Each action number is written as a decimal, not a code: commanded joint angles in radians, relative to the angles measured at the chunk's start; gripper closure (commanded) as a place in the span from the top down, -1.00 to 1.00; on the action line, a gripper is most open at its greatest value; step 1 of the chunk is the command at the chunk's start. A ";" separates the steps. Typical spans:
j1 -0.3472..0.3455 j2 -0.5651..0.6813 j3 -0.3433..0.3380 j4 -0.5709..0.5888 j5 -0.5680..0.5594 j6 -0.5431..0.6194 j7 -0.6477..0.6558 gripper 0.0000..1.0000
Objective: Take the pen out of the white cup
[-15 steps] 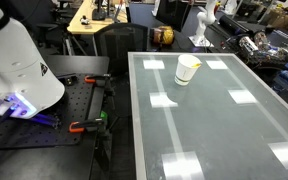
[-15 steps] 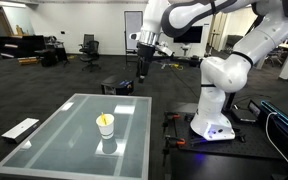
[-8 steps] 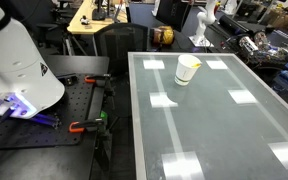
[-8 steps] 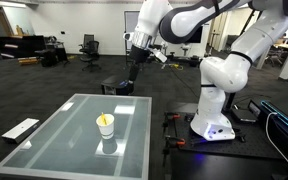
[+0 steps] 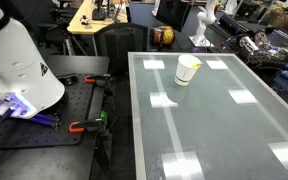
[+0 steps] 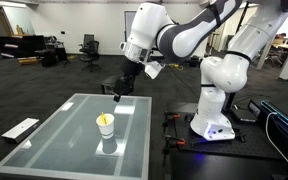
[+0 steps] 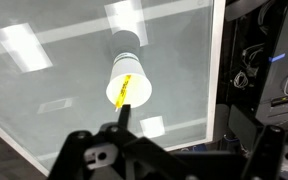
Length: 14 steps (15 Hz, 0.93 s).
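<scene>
Your gripper [image 6: 116, 93] hovers over the cup [image 7: 137, 93] mid-frame, aligned to grab the leaning pen [image 7: 125, 87]; the jaws are fully open.

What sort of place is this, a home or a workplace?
Probably a robotics lab in an open office: rolling office chairs on a wide open floor, a desk cluttered with gear, and the arm standing on a black bench.

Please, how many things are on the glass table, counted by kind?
White cup: 1
Yellow pen, standing inside the cup: 1
Total: 2
</scene>
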<state>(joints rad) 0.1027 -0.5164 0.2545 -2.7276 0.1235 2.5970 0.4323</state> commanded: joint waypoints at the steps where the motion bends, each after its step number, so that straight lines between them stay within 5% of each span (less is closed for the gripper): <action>1: -0.068 0.087 0.073 0.050 -0.021 0.035 0.165 1.00; 7: -0.204 0.182 0.172 0.100 -0.203 0.044 0.491 1.00; 14: -0.201 0.367 0.135 0.174 -0.419 0.030 0.746 1.00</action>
<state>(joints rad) -0.1043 -0.2440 0.4124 -2.6096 -0.2322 2.6276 1.1023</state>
